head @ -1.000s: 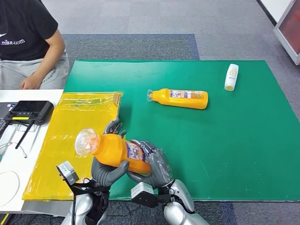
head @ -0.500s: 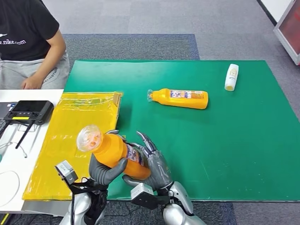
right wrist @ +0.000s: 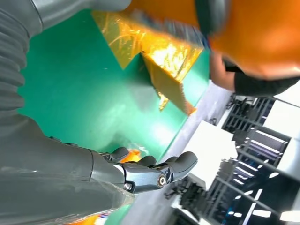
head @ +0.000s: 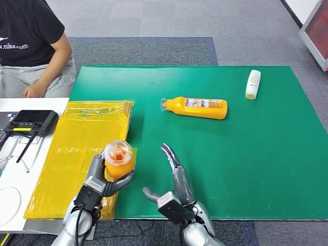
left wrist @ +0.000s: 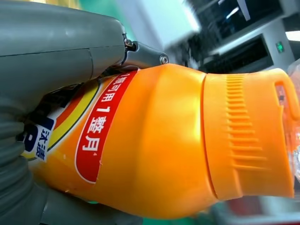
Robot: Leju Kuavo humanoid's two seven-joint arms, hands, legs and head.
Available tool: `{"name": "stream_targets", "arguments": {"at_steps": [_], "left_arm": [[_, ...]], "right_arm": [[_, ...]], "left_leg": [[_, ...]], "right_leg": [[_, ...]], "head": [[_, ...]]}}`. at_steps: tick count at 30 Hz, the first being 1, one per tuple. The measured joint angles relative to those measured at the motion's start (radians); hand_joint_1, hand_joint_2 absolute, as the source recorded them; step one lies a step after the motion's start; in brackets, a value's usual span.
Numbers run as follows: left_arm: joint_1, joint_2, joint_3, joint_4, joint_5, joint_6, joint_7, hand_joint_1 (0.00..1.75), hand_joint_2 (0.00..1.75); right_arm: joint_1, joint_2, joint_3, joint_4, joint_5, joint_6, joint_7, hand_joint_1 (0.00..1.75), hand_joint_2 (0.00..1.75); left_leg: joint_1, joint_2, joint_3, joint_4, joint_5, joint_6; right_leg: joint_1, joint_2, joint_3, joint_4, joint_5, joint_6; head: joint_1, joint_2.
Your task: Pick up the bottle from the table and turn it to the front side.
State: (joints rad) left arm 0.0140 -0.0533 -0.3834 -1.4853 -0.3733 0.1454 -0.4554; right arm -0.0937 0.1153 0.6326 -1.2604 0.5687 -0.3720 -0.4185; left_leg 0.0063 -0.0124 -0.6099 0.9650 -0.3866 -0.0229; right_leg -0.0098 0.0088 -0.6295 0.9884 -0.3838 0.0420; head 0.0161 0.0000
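From the head view, the left hand (head: 101, 179) gripped the bottle (head: 119, 159) above the near-left part of the green table (head: 251, 169), over the edge of the yellow bag (head: 77, 148). Its clear cap faced the camera, so its long axis ran up toward the viewer. The right hand (head: 175, 187) hung just beside it, fingers spread, holding nothing.

The left wrist view showed the bottle (left wrist: 159, 140) clasped at its label.

In the right wrist view, the right hand's fingers (right wrist: 155, 171) lay apart.

The turning step looked under way; next, the label must be brought to face front.
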Motion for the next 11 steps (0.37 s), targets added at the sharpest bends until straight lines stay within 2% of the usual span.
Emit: {"name": "stream_targets", "arguments": {"at_steps": [5, 11], "left_arm": [[0.007, 0.078, 0.058, -0.013, -0.230, 0.046, 0.061, 1.75, 1.75], [0.009, 0.129, 0.087, -0.024, -0.381, 0.054, 0.115, 1.75, 1.75]], "right_arm": [[0.043, 0.001, -0.058, -0.001, -0.016, 0.004, -0.004, 0.00, 1.75], [0.077, 0.001, -0.112, -0.001, -0.025, 0.006, -0.008, 0.00, 1.75]], "left_leg": [[0.000, 0.000, 0.000, 0.000, -0.001, 0.000], [0.000, 0.000, 0.004, 0.000, -0.003, -0.002]], "right_leg": [[0.000, 0.000, 0.001, 0.000, -0.001, -0.001], [0.000, 0.001, 0.003, 0.000, -0.001, -0.001]], "head": [[0.000, 0.000], [0.000, 0.000]]}}
